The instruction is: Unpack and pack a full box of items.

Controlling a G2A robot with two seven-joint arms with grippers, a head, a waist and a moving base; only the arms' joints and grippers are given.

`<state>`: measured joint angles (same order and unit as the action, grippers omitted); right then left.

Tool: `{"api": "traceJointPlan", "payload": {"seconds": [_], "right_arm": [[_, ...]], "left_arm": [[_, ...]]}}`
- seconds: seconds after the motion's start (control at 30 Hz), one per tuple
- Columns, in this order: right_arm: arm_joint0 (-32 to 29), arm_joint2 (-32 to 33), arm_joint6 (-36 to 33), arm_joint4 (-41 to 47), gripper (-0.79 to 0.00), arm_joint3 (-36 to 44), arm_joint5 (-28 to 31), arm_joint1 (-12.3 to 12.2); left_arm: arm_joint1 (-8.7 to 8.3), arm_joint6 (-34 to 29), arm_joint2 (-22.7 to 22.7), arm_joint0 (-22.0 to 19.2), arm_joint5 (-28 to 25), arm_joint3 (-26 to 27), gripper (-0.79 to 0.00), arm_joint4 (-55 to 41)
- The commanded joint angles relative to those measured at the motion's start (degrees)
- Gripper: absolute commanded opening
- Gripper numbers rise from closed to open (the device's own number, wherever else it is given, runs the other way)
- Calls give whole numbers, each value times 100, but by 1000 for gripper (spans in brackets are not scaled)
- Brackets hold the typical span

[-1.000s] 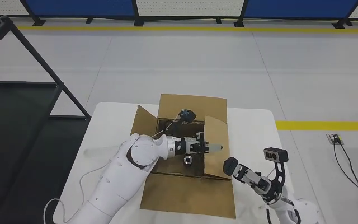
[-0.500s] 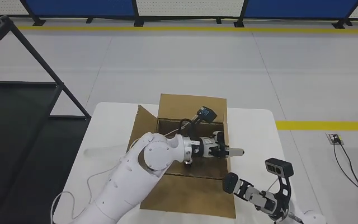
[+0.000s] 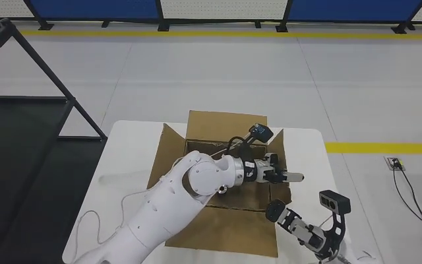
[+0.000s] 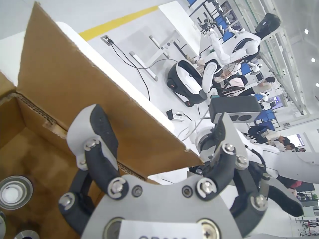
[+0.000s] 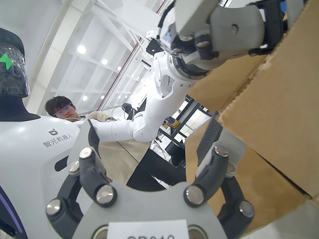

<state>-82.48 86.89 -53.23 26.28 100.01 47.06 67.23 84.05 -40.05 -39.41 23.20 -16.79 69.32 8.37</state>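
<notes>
Nearest the robot, the right claw is held well above the table, just beside the near right corner of the box. Its jaws are spread wide and nothing is held between them.

Farther out, the left claw is stretched across the open box to the right flap, jaws likewise wide and empty. One finger is set before the flap's inner face and the other beyond its free edge, so the flap is judged to lie in the gap; contact cannot be told. The flap's long edge runs near to far, and the left arm is plainly the nearer to it.

The box is seen as brown corrugated card, standing open on the white tabletop, with round metal-lidded containers at its bottom.
</notes>
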Motion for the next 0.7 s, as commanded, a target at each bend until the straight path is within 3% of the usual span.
{"api": "traceJointPlan", "payload": {"seconds": [0.0,0.17,0.33,0.47,0.67], "right_arm": [[-73,56,193,-130,0,31,56,-1],[-208,166,822,-606,0,108,-19,11],[-201,252,1299,-849,0,109,-268,15],[-140,323,1429,-831,0,61,-462,1],[-52,417,1505,-799,0,-105,-812,-26]], "left_arm": [[32,21,15,-31,-23,-88,0,-1],[50,10,-83,-46,-108,-126,0,4],[-124,-166,-479,239,-240,252,0,330],[-368,-261,-951,784,-167,938,0,1036],[-734,-512,-2010,1837,-143,2266,0,1545]]}}
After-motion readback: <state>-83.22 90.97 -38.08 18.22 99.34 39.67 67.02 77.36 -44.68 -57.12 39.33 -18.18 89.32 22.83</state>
